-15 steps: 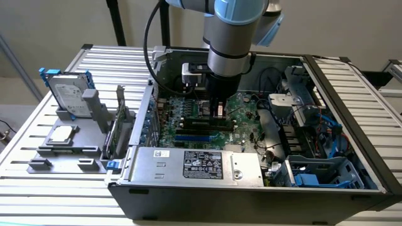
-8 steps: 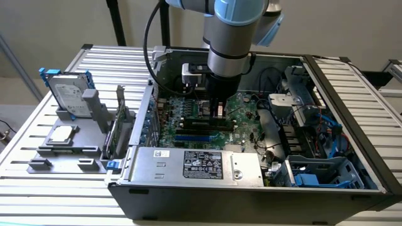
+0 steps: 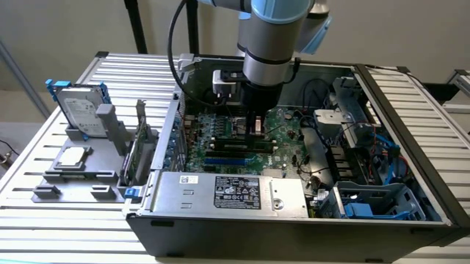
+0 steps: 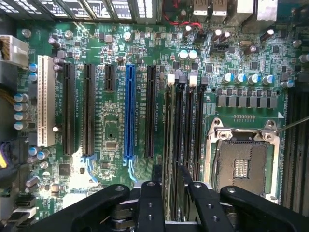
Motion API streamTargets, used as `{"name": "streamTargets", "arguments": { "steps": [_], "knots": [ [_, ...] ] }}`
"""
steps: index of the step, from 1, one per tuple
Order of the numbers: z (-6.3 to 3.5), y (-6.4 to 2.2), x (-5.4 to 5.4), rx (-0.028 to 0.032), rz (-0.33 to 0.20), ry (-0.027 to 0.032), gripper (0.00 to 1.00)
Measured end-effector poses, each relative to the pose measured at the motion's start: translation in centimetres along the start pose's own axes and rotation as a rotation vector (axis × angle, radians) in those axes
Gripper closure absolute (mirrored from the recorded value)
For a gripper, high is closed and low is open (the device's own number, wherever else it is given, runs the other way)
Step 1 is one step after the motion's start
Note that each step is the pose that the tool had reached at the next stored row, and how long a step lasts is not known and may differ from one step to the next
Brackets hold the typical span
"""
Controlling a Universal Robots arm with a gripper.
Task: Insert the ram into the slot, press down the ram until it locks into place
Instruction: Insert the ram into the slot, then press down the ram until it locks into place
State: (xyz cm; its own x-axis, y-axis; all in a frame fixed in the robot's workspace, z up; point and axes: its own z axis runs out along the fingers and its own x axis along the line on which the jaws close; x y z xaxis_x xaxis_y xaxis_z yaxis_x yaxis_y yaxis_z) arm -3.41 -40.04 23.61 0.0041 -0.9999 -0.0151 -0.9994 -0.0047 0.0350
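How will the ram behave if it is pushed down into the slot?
The ram looks thin and flat: probably light, and stiff edgewise under a downward push. Standing on edge at the slot, it may tilt if pushed sideways. A bare thin board, likely fragile.

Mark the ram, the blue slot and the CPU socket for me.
ram (image 4: 168,125), wrist view, midway along its upper edge
blue slot (image 4: 129,111), wrist view, middle of its body
CPU socket (image 4: 241,162), wrist view, centre of its contact field
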Motion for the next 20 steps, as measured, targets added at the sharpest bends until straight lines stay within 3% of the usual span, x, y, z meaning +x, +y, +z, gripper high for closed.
{"name": "streamTargets", "arguments": {
  "steps": [5,6,8,10,20],
  "knots": [
    [-1.42,0.24,0.0,-0.0001,0.000,-0.0005,0.73],
    [-1.48,0.30,0.0,-0.0001,0.000,-0.0006,0.74],
    [-1.48,0.33,0.0,0.0000,0.000,-0.0014,0.87],
    [-1.49,0.34,0.0,0.0000,0.000,-0.0014,0.90],
    [-1.49,0.35,0.0,0.0000,0.000,-0.0013,0.90]
  ]
}}
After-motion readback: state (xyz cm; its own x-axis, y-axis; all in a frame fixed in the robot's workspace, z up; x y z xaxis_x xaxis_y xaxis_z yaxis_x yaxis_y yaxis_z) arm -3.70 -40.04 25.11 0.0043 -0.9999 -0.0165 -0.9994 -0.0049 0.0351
